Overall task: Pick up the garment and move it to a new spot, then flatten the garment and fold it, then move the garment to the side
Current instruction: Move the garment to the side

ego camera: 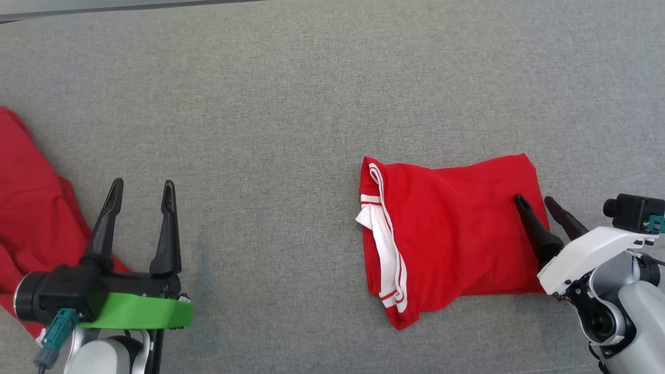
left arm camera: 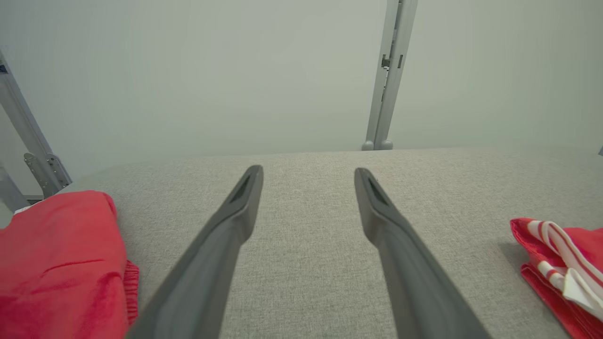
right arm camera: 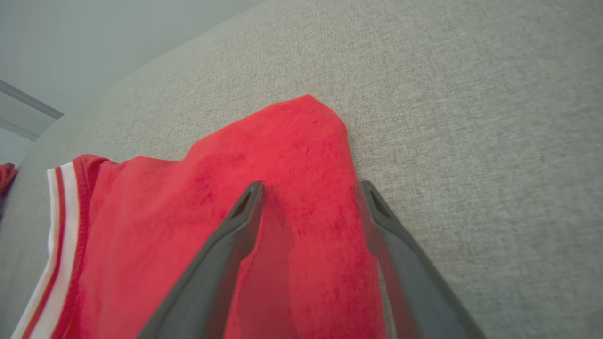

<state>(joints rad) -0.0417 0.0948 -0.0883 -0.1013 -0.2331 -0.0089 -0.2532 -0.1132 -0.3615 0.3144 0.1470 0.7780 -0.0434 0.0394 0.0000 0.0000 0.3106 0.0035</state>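
Observation:
The garment [ego camera: 452,234] is a red piece with white stripes at its left end, lying folded on the grey cloth surface right of centre. My right gripper [ego camera: 535,200] stands open over the garment's right edge [right arm camera: 301,207], one finger on the red cloth, the other at its border. Nothing is pinched between them. My left gripper [ego camera: 143,187] is open at the lower left over bare grey cloth [left arm camera: 306,221], holding nothing. The left wrist view shows the garment's striped end [left arm camera: 560,263] at the far right.
A second red cloth [ego camera: 31,218] lies at the left edge, beside and partly under my left arm [left arm camera: 56,263]. The grey padded surface [ego camera: 291,104] spreads wide between the two cloths. Metal frame posts [left arm camera: 388,75] stand beyond its far edge against a pale wall.

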